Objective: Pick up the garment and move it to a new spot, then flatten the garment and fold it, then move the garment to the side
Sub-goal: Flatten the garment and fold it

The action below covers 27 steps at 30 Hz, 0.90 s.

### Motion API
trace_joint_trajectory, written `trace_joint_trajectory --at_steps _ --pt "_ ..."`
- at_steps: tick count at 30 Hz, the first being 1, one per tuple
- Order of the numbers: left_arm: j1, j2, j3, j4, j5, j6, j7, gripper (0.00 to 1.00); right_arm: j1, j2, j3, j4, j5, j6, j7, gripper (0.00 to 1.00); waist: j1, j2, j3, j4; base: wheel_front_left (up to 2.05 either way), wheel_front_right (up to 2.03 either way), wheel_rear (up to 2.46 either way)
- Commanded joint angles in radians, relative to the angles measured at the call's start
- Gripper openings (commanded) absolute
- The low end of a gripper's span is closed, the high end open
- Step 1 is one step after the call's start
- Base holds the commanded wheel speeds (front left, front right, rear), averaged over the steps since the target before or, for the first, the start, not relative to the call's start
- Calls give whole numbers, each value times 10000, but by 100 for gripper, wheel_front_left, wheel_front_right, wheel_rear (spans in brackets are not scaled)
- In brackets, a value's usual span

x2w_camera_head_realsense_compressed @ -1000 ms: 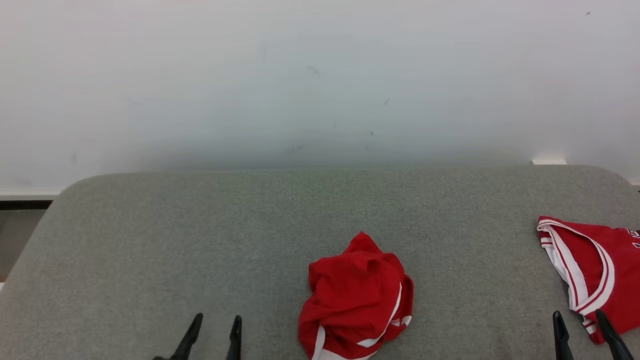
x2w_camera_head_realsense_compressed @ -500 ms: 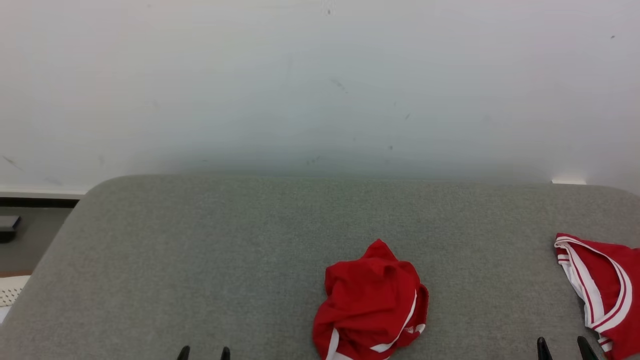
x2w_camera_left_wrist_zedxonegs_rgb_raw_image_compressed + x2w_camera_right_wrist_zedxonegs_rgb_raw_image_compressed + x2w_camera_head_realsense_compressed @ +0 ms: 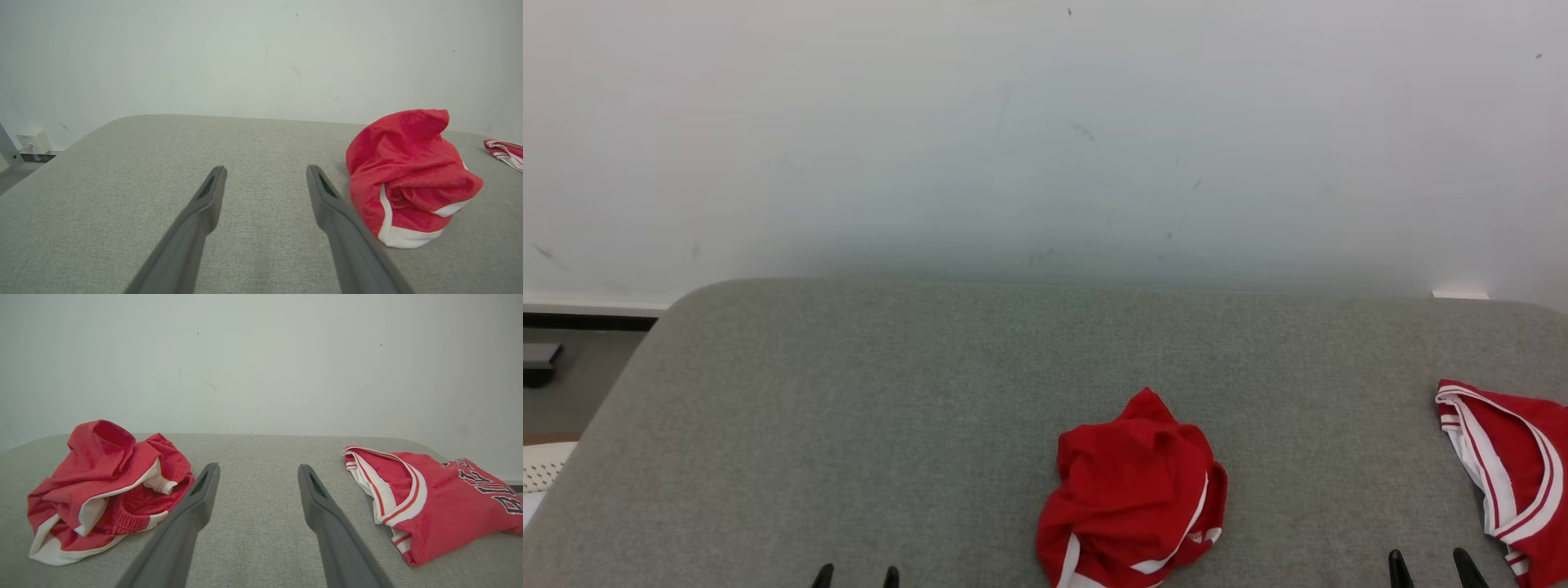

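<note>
A crumpled red garment (image 3: pixel 1131 490) with white trim lies bunched up near the front middle of the grey fabric table (image 3: pixel 849 392). My left gripper (image 3: pixel 857 576) is open at the bottom edge, left of the garment, with nothing between its fingers. In the left wrist view the left gripper (image 3: pixel 266 171) hovers over bare fabric and the garment (image 3: pixel 408 175) sits just right of its right finger. My right gripper (image 3: pixel 1432 567) is open and empty too. In the right wrist view the right gripper (image 3: pixel 258 469) stands between the garment (image 3: pixel 106 486) and a jersey.
A folded red jersey (image 3: pixel 1515 457) with white and red stripes and dark lettering lies at the table's right side (image 3: pixel 429 498), also seen far right as the jersey (image 3: pixel 504 149). A white wall (image 3: pixel 1045 122) rises behind the table. The table's left edge drops to the floor (image 3: pixel 556 384).
The head camera has shifted, so the whole picture slid right. Both grippers' fingertips have sunk toward the bottom edge, showing less of themselves. Both garments lie as before.
</note>
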Motion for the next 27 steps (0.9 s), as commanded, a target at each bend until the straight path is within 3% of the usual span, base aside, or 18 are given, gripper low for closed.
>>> trace_joint_trajectory --at_steps 1,8,12,18,27 --pt "-49 -31 91 19 79 -29 -15 100 -125 16 0 17 151 -28 7 100 0 -1 10 -37 0 0 0" --pt "-225 -93 109 7 251 -48 -15 100 -212 27 -2 11 133 -28 7 100 0 -1 27 -238 0 0 0" --pt "-786 -126 -400 -113 416 -218 -15 100 -308 8 126 -39 87 -30 7 100 0 -1 26 -513 0 0 0" --pt "-2220 -150 -1903 692 538 -530 -14 100 -461 -22 229 -126 148 -29 7 100 0 -1 123 -1217 0 0 0" --pt "-4619 -146 -5038 2990 -42 -263 597 100 -813 -151 545 -108 253 -29 7 100 0 -1 656 -2562 0 0 0"
